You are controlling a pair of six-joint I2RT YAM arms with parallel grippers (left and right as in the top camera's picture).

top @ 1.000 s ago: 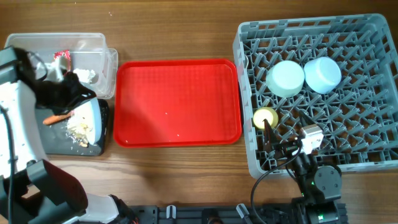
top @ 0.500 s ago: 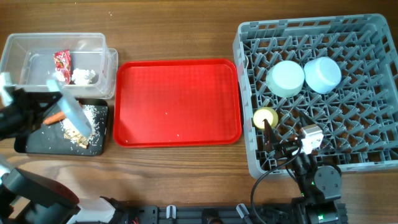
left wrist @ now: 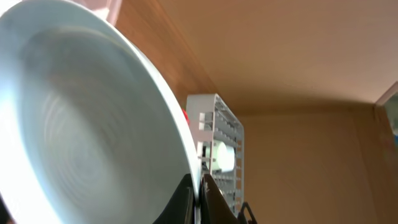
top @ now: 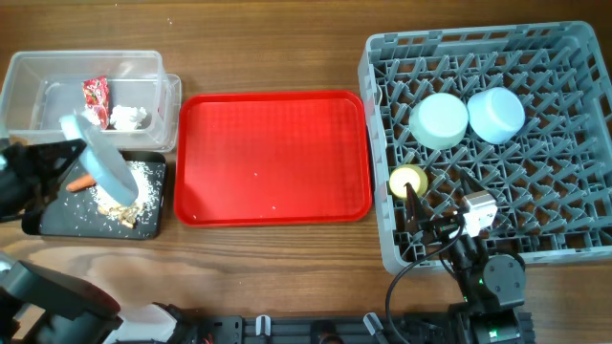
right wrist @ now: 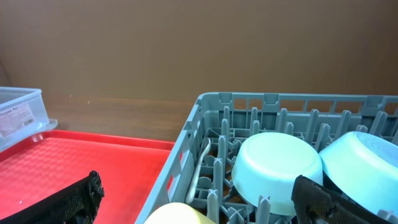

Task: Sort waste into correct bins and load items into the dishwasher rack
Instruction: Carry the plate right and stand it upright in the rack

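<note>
Two-stage carry advised. Gripping plate [top: 100, 158] by rim in clamped left pincer [left wrist: 198, 186], tilted above black tray [top: 57, 225] and crumbs [top: 120, 205]. Lift clear, cross red tray [top: 273, 158], slot edge-on between rack [top: 574, 220] pegs, avoiding the spread-open, empty right pincer [top: 438, 205].

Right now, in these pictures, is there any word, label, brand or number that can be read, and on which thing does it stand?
No text can be read here.
On the clear tub, right wrist view, a white label: printed lines, too small and blurred to read.
On the red-and-silver wrapper inside that tub, overhead view: white marks, too small to read.
</note>
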